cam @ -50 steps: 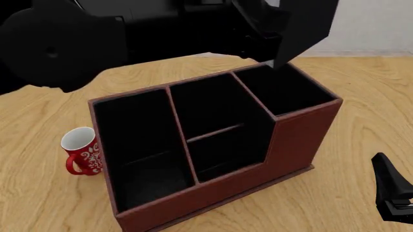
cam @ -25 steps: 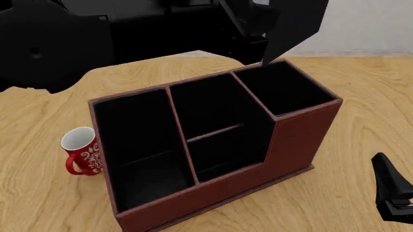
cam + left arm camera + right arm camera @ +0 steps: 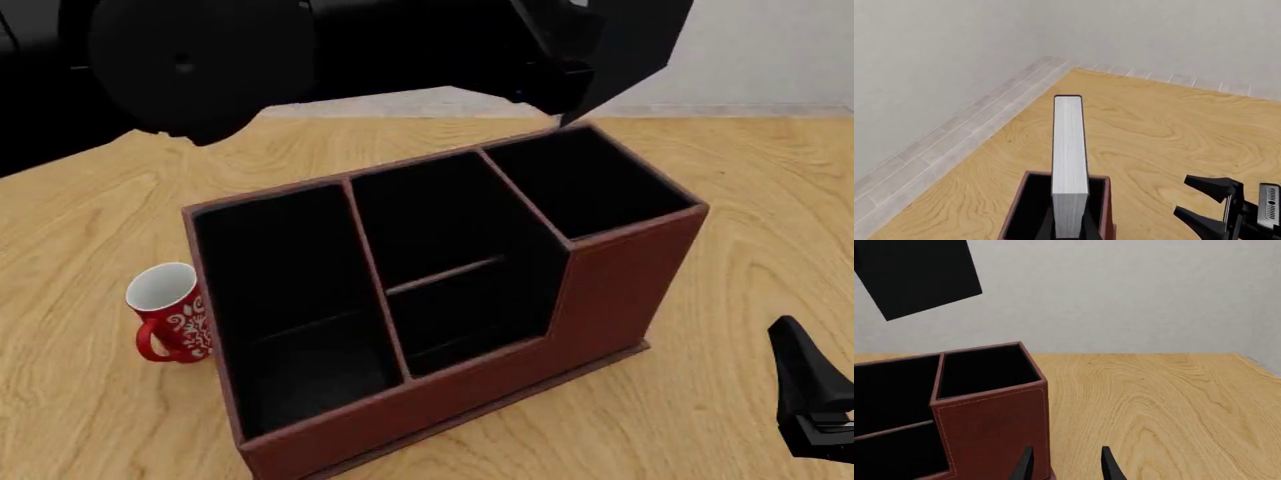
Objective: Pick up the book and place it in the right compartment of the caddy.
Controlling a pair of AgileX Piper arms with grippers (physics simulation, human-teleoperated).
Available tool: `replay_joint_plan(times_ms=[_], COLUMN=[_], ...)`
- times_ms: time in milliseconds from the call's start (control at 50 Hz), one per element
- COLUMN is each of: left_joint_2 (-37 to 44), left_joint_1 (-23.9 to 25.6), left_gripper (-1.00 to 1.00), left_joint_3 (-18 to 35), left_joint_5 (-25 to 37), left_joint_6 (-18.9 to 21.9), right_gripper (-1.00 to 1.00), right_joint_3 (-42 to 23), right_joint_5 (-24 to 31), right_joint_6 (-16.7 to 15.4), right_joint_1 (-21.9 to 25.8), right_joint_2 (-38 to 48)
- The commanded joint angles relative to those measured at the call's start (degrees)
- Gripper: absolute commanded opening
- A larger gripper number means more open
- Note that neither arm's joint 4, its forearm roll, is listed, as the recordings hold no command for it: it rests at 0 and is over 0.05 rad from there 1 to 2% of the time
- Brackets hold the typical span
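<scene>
Book [image 3: 1070, 165] page edges up, above right compartment [image 3: 1029, 210]; right gripper [image 3: 1201, 205] nearby, jaws apart

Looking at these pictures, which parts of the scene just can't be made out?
- Left pincer: in the front view the dark arm and the book cover it; in the left wrist view its fingers are cut off by the edge.
- Caddy floors: black lining shows nothing.
- Mug: partly behind the caddy wall.
- Right pincer: cut by the edge.

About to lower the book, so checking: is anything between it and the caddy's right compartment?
Nothing visible. The book hangs in the left gripper above the right compartment, which shows only black lining. The caddy walls are below it; the right gripper sits aside.
</scene>
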State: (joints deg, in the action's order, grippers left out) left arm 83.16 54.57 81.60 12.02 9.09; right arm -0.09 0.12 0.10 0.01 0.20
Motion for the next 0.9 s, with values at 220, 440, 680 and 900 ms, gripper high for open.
replay_joint_plan(times_ms=[220, 440, 680, 900], left_joint_2=[6.77, 11.23, 13.84, 15.66], left_joint_1=[-0.48, -1.98, -3.14, -3.88], left_gripper=[-1.0, -1.0, -1.0, -1.0], left_joint_3=[7.4, 9.39, 9.15, 9.39], left_joint_5=[1.73, 1.32, -0.42, -1.32], left_joint_6=[-7.93, -9.82, -11.41, -12.43], right_gripper=[1.0, 1.0, 1.0, 1.0], right_joint_3=[0.0, 0.0, 0.0, 0.0], right_joint_5=[0.01, 0.0, 0.0, 0.0], right_joint_6=[-0.01, 0.0, -0.02, -0.01], right_joint_1=[0.01, 0.01, 0.01, 0.0], right_joint_2=[0.01, 0.0, 0.0, 0.0])
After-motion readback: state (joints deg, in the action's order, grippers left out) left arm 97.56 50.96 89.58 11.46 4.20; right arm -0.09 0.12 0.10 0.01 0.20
